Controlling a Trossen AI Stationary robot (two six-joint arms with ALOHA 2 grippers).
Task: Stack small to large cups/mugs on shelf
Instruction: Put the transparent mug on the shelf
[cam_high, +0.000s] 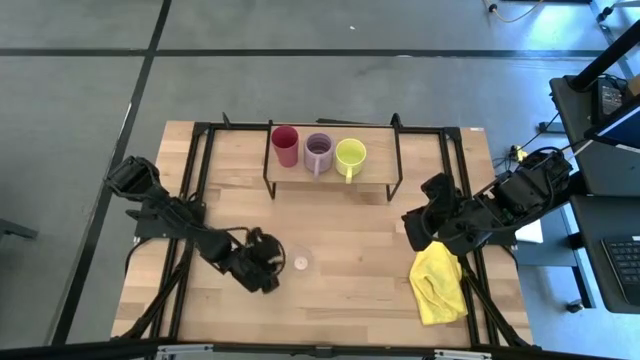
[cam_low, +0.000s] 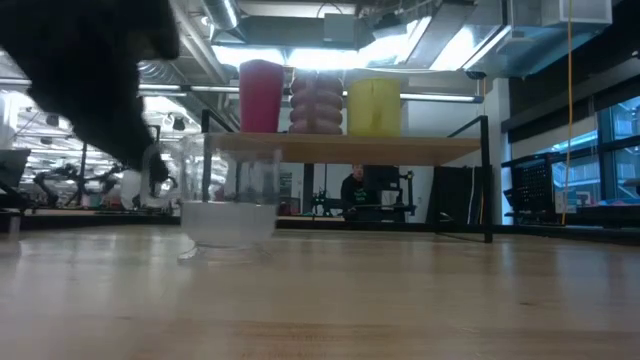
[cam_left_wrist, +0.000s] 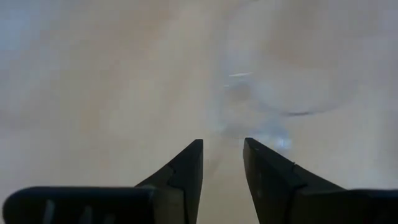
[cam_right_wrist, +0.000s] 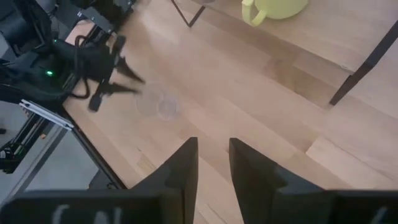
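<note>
Your left arm reaches in from the left edge of the high view, bent at the elbow, w/ the left gripper (cam_high: 272, 266) low over the table (cam_high: 340, 290) in the lower-left-centre of that frame. Its fingers (cam_left_wrist: 186, 171) sit a narrow gap apart, pinching nothing; the tiny clear glass (cam_high: 300, 262) stands just beside the tips, to their right in the high view, apart from them. In the low view the glass (cam_low: 232, 205) sits left of centre on the tabletop, upright.

Your right arm comes in from the right edge, folded back, right gripper (cam_high: 415, 232) at centre-right of the high view, next to the yellow cloth (cam_high: 438, 285). Its fingers (cam_right_wrist: 180, 171) are also slightly parted and empty.

Count: 4 vessels total. 3 are on the shelf (cam_high: 375, 183) at top centre of the high view, in a row, left to right: 1 red cup (cam_high: 285, 144), 1 lilac handled mug (cam_high: 318, 153), 1 yellow-green handled mug (cam_high: 350, 156). The 4th, the glass, is on the table, well apart from the shelf. 1 shelf, 1 cloth, 2 arms. Low view shows 1 person (cam_low: 354, 190) far back in the room, under the shelf board.
</note>
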